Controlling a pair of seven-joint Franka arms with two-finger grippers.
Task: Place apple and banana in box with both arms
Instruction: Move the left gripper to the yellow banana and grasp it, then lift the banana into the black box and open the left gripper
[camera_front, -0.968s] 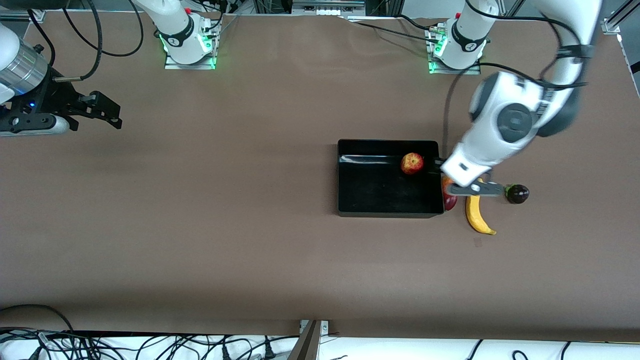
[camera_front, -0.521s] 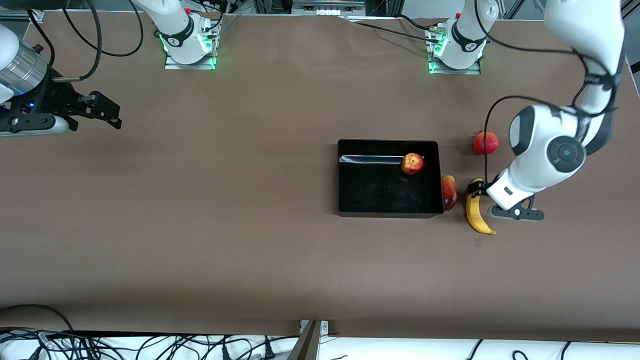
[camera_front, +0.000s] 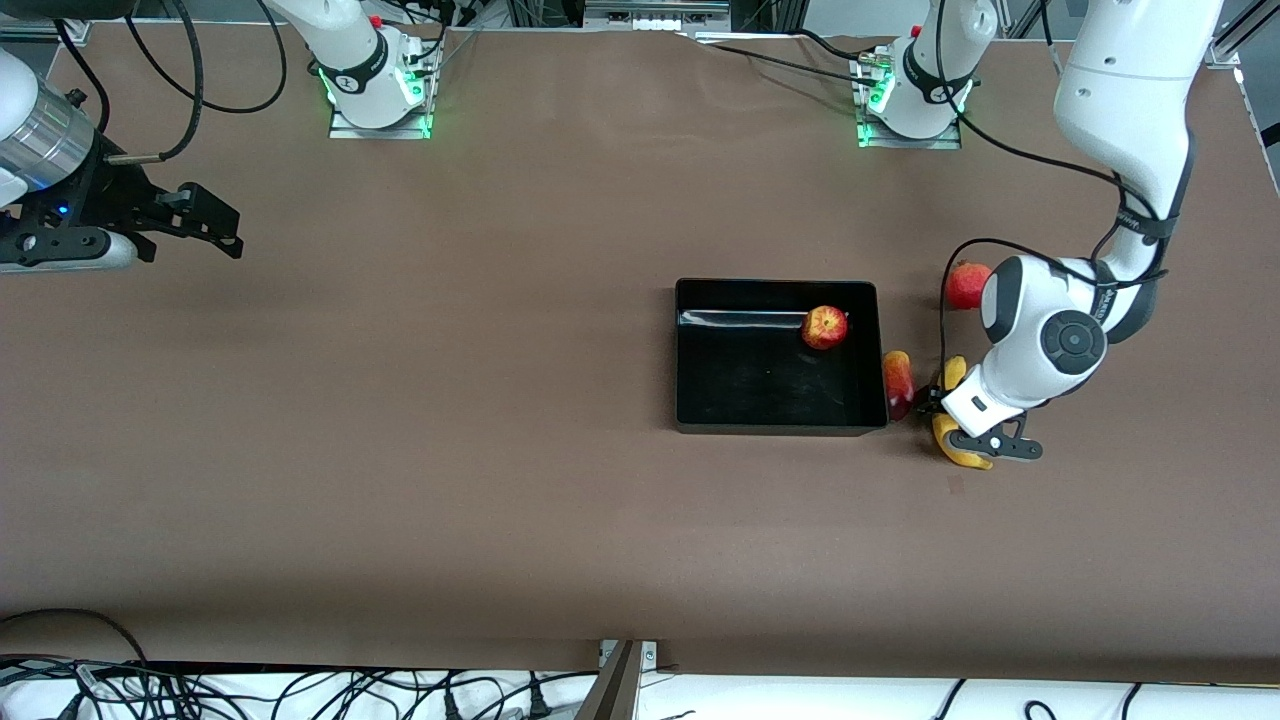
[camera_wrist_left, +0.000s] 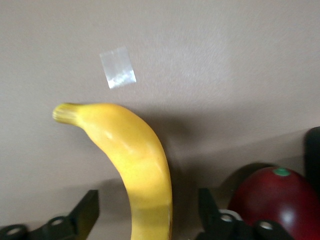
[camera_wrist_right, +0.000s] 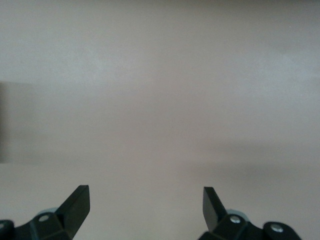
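The left gripper (camera_wrist_left: 145, 215) is straddling the smooth, curved yellow banana (camera_wrist_left: 135, 155) with fingers spread wide (nothing gripped); the right gripper (camera_wrist_right: 145, 207) is waiting, equally spread, holding nothing.

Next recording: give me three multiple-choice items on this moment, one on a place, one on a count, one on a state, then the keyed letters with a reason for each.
1. Where is the apple?
A. in the box
B. on the table beside the banana
C. held by the right gripper

2. How many fruits lie on the table outside the box?
A. one
B. four
C. five

3. How does the left gripper stand at the banana?
A. shut on it
B. open, one finger on each side
C. far from it

Key:
1 A: the apple sits inside the box.
2 B: the banana, a long red fruit, a round red fruit and a small dark round fruit now hidden by the left arm.
3 B: the left gripper straddles the banana, with gaps showing; the right gripper waits open.
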